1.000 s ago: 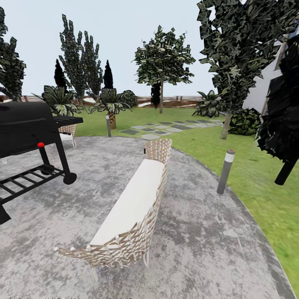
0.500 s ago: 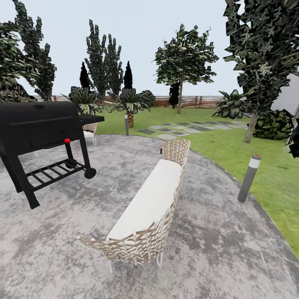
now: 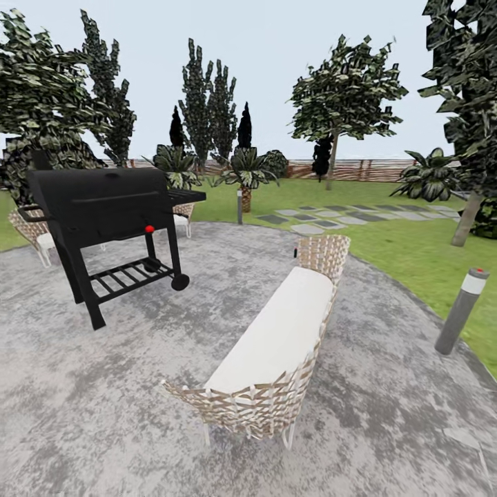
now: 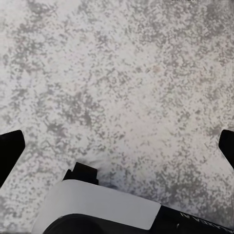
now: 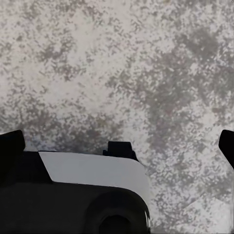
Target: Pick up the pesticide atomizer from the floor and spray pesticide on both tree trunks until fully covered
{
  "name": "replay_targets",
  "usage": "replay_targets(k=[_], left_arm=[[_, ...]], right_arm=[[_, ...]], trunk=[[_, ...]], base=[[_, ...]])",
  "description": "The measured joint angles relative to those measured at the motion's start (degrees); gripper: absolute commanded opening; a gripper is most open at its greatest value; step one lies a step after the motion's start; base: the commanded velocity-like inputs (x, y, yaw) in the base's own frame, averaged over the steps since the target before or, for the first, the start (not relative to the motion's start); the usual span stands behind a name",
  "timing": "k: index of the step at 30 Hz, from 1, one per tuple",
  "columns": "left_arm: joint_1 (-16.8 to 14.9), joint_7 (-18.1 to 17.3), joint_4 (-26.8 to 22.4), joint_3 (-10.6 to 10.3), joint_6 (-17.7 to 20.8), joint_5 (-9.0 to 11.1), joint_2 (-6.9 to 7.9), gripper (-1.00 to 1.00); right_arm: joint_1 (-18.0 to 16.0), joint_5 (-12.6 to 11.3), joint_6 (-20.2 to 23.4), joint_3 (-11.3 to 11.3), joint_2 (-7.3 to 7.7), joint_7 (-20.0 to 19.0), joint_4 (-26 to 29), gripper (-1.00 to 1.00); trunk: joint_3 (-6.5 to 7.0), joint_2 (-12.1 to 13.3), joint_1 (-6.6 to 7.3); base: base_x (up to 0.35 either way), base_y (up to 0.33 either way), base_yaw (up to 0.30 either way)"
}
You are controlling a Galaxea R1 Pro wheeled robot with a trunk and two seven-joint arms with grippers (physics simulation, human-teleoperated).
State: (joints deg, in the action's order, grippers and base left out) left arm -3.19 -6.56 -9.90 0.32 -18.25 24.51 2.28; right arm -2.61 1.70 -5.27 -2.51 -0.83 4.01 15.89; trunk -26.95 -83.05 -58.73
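Note:
The pesticide atomizer is partly in view at the left of the wicker bench's far end. Across the garden lawn [image 3: 407, 252], a tree with a bare grey-brown trunk [image 3: 332, 162] and blocky green canopy stands near the slatted fence [image 3: 386, 170]. A second such trunk [image 3: 466, 219] rises at the right edge. My left gripper [image 4: 119, 146] hangs open over speckled grey paving, nothing between its dark fingertips [image 4: 10, 146]. My right gripper [image 5: 119, 146] is likewise open and empty above the same paving.
A black barbecue grill [image 3: 114, 207] on wheels stands at the left of the round grey patio [image 3: 103, 386]. A wicker bench with a white cushion [image 3: 276, 345] sits in the middle. Grey bollard lights [image 3: 461, 310] edge the patio. Stepping stones [image 3: 331, 217] cross the lawn.
The head view has swung to the left, so the whole scene has shifted right. The grill is now fully in view, and the dark tree at the right has left the picture.

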Motion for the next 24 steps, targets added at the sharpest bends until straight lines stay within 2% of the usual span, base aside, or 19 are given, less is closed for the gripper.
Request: replay_targets(k=[9, 24], left_arm=[[0.0, 0.0, 0.0, 0.0, 0.0, 0.0, 0.0, 1.0], [0.0, 0.0, 0.0, 0.0, 0.0, 0.0, 0.0, 1.0]], right_arm=[[0.0, 1.9, 0.0, -2.2, -0.15, 0.0, -1.6, 1.0], [0.0, 2.2, -0.1, -2.6, -0.15, 0.0, -1.9, 1.0]], trunk=[[0.0, 0.0, 0.0], [0.0, 0.0, 0.0]], base=[[0.0, 0.0, 0.287], [0.0, 0.0, 0.287]])
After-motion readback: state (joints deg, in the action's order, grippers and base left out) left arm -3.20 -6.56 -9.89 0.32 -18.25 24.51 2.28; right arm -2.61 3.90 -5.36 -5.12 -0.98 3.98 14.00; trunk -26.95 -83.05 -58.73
